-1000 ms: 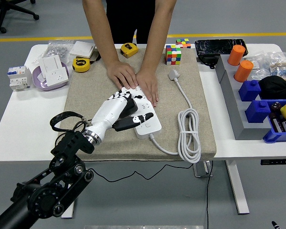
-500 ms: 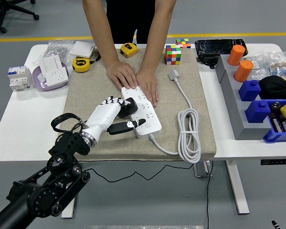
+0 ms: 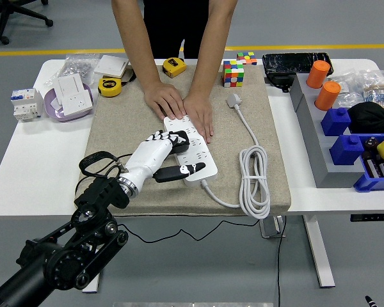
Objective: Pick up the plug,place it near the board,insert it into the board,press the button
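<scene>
- The floor [image 3: 345, 256] was smooth grey, evenly lit, with no hard shadows.
- A yellow line [image 3: 64, 52] ran across it behind the table, left to right.
- A white table [image 3: 25, 173] filled the middle of the view, its near edge facing the camera.
- White table legs [image 3: 317, 249] showed beneath it at the right.
- The black wheeled base of an office chair [image 3: 16, 16] stood at the top left corner.

Even overhead light is cast across the scene; shadows are kept faint, focus sharp, with no glare seen.
</scene>
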{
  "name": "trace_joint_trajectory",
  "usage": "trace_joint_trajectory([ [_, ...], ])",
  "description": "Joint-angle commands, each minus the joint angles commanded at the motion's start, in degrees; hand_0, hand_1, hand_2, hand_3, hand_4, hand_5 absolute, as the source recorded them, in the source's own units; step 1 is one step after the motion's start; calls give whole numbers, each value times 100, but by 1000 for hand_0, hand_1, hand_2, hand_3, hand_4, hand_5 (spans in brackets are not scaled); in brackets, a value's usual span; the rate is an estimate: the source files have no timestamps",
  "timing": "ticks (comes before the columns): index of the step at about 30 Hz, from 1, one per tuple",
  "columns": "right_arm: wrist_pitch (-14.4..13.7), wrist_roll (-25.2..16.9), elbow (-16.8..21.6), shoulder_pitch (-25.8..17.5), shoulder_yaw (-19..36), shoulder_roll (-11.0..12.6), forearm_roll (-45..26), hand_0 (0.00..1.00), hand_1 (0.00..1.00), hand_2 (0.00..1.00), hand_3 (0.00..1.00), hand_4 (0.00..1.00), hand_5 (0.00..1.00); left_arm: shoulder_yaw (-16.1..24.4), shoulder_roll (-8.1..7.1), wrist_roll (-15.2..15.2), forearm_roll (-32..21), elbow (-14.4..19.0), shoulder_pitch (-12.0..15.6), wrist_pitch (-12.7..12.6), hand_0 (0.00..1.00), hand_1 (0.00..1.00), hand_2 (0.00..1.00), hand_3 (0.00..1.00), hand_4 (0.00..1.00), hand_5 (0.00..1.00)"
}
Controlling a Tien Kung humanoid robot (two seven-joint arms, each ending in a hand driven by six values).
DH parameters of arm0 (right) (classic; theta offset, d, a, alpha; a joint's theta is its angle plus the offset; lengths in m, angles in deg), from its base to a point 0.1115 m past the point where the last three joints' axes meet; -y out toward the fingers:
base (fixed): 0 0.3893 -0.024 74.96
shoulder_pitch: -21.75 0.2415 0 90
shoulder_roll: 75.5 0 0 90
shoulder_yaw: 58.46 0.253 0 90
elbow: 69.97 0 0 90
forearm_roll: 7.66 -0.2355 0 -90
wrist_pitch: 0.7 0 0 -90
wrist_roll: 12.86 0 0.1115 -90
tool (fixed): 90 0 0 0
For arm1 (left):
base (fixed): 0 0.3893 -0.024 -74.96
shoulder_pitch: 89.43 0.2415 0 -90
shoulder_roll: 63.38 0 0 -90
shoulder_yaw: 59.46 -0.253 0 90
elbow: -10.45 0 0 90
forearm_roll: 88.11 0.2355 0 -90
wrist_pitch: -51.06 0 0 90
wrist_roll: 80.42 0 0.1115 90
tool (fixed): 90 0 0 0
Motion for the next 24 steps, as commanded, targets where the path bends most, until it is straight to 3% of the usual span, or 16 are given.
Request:
trace_joint_trajectory([
  [10,-4,-2,0,13,1,2,0,759,765,752,800,998,939,15,-10,-7,-11,18,-4,-8,998,963,871,788,998,998],
  [14,-7,4,0,5,14,6,20,759,765,751,800,998,939,-8,-50,-130,-107,229,-6,-133,998,963,869,793,998,998],
  [17,-4,-1,0,7,-7,8,5,759,765,751,800,998,939,-109,-67,-288,-465,497,-5,-251,998,963,869,793,998,998],
  [18,-4,-3,0,8,-13,8,-1,759,765,751,800,998,940,-162,-77,-306,-662,605,-5,-264,908,873,813,800,991,807],
  [21,-5,-1,0,8,-17,12,3,759,765,751,800,998,940,-487,-136,-102,-1296,1120,-56,-48,908,873,813,800,991,807],
  [23,-3,0,0,3,-20,12,2,759,765,751,800,998,940,-583,-142,132,-1197,1392,-100,189,908,873,813,800,991,807],
  [24,-1,0,0,2,-26,11,-3,758,765,751,800,998,939,-616,-136,266,-1078,1513,-131,329,689,681,646,802,772,316],
])
